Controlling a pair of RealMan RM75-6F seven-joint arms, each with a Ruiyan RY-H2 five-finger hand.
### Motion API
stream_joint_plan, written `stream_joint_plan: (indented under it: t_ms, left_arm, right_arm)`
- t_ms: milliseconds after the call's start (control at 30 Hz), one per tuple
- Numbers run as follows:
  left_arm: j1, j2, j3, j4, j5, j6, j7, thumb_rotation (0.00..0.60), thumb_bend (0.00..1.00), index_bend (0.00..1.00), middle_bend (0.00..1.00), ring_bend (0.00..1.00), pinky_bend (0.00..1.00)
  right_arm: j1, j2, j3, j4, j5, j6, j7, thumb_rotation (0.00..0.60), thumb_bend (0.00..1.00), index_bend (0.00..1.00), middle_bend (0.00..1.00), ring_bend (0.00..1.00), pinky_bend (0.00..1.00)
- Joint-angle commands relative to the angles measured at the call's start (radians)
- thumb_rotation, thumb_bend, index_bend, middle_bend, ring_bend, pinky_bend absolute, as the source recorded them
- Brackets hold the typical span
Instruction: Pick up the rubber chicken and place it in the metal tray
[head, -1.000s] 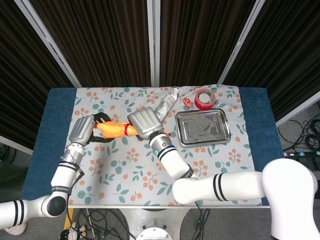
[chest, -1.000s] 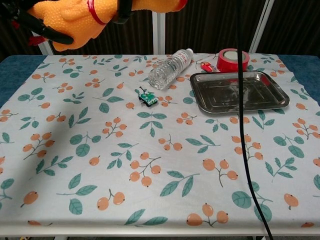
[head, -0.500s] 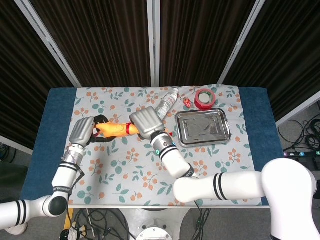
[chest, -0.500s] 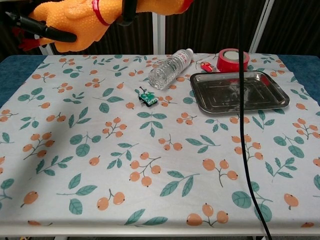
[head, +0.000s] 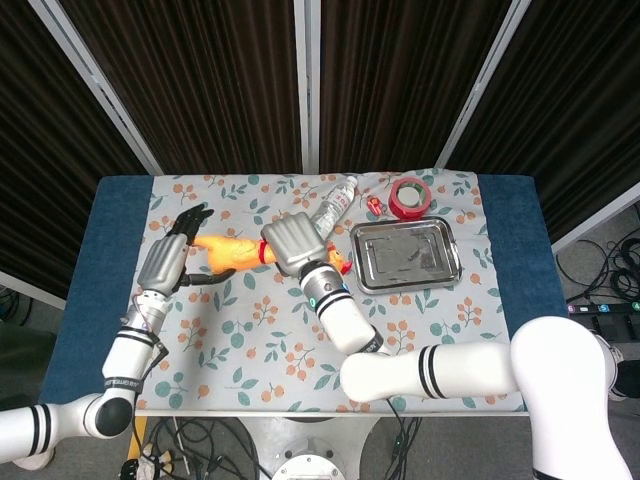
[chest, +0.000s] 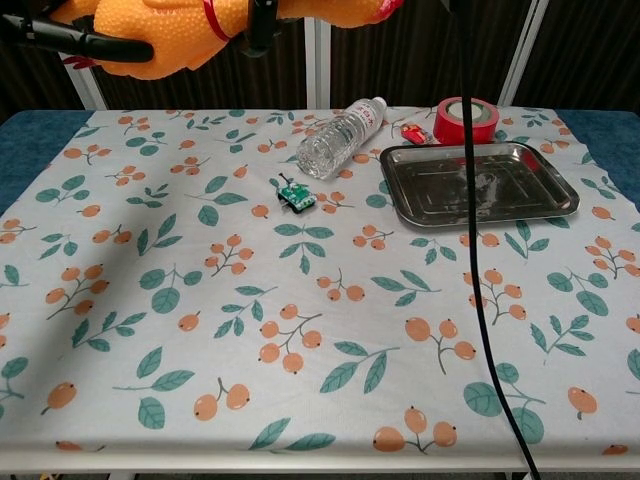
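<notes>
Tablecloth (chest: 300, 300) with berry print bears the metal tray (head: 405, 255), far right. Right hand (head: 292, 244) grips the rubber chicken (head: 232, 250), lifted above the cloth; left hand (head: 170, 262), fingers spread, lies just beside its tail.

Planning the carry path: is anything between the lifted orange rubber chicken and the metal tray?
Nothing visible: the orange rubber chicken, gripped by the right hand, is above the cloth; the clear plastic bottle lies beside the path to the rectangular metal tray.

Metal tray (chest: 478, 192) bare inside, water bottle (chest: 340, 136) just beside its left rim, red tape roll (chest: 465, 119) behind, wide open counter (chest: 300, 330) in front.
</notes>
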Motion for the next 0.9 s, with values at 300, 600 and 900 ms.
stream_joint_plan:
  t_ms: [300, 600, 900]
  left_arm:
    - [-0.004, -0.028, 0.031, 0.037, 0.020, 0.045, 0.110, 0.417, 0.05, 0.14, 0.06, 0.02, 0.18]
    - [0.002, -0.037, 0.029, 0.029, 0.045, 0.058, 0.122, 0.451, 0.05, 0.14, 0.06, 0.02, 0.17]
    - [-0.002, -0.025, 0.020, 0.004, 0.034, 0.025, 0.117, 0.467, 0.05, 0.14, 0.06, 0.02, 0.17]
  right_arm:
    - [0.001, 0.000, 0.009, 0.005, 0.023, 0.002, -0.029, 0.600, 0.43, 0.94, 0.81, 0.83, 1.00]
    - [0.006, -0.017, 0.011, 0.014, 0.034, 0.004, -0.052, 0.600, 0.43, 0.94, 0.81, 0.83, 1.00]
    - [0.013, -0.033, 0.016, 0.025, 0.040, 0.016, -0.075, 0.600, 0.43, 0.94, 0.81, 0.83, 1.00]
